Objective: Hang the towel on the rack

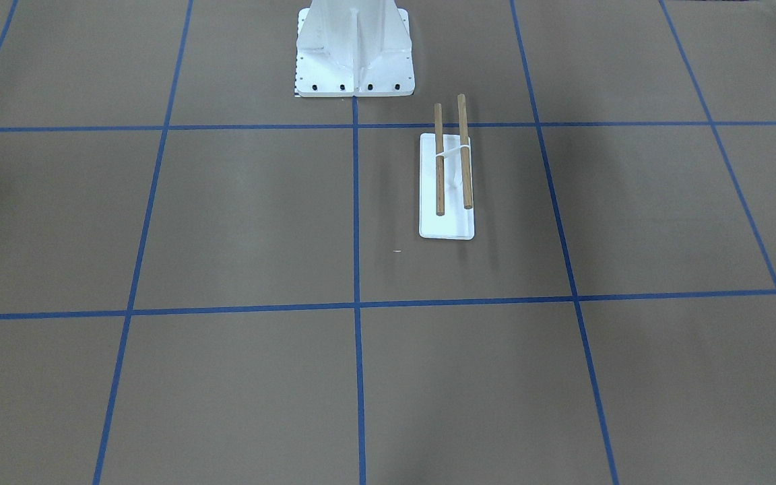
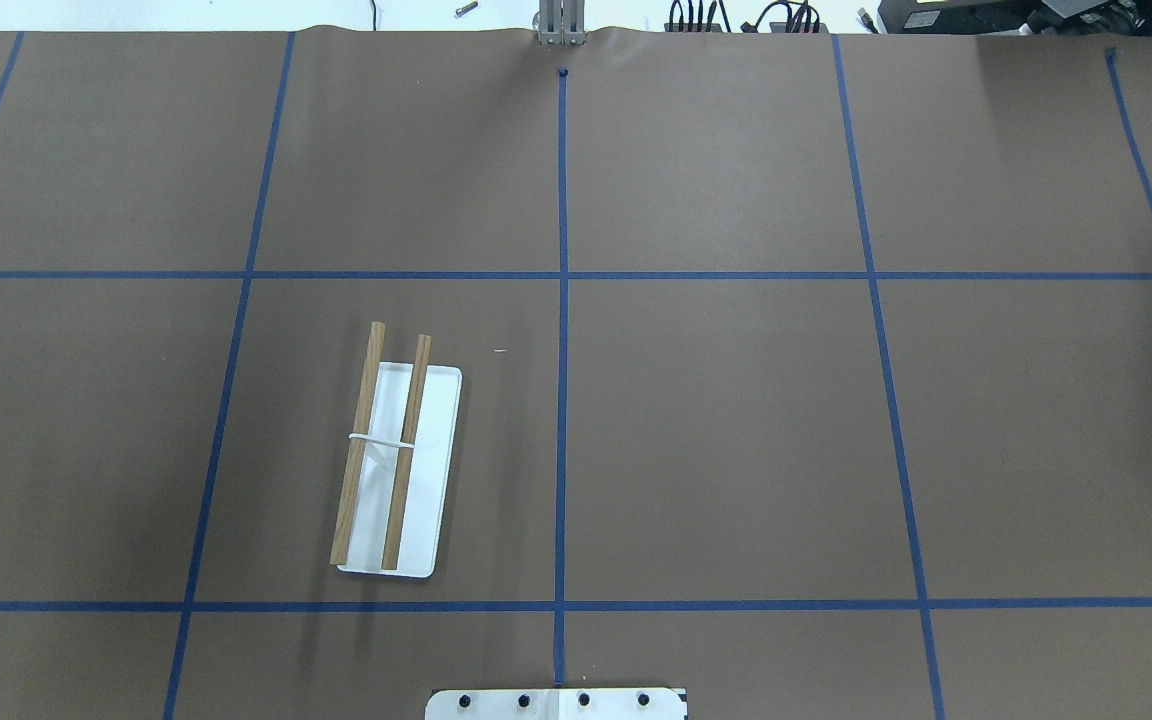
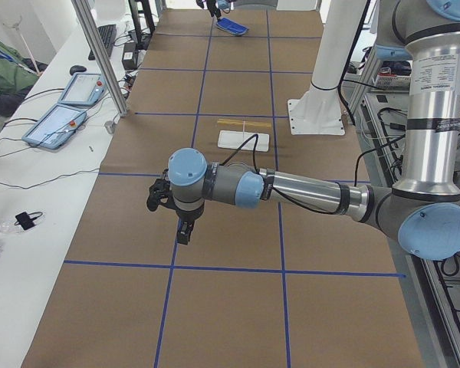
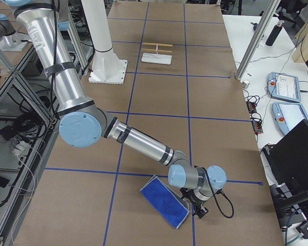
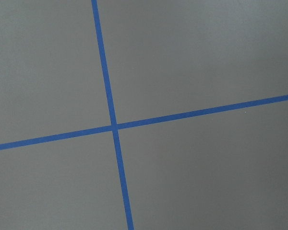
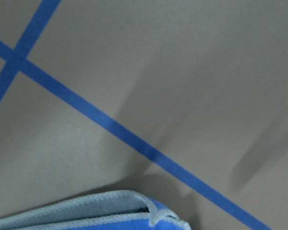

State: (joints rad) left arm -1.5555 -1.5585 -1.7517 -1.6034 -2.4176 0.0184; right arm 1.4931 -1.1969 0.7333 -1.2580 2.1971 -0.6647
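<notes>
Brown worktop (image 2: pixel 736 450), blue tape grid (image 2: pixel 563 300): towel (image 4: pixel 164 202) at the right end, rack (image 2: pixel 431 470) well apart.
Right gripper (image 4: pixel 197 206), jaws open, sits at the towel's corner; the cloth lies flat robot-ward of it, long axis diagonal. Left gripper (image 3: pixel 172 208), jaws likewise open, is far off. One towel; one rack, two dowels (image 2: pixel 407 450).

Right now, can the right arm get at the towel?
Probably yes. The right claw sits just beside the towel, which lies flat on the table, and nothing stands between them. The claw is open.
</notes>
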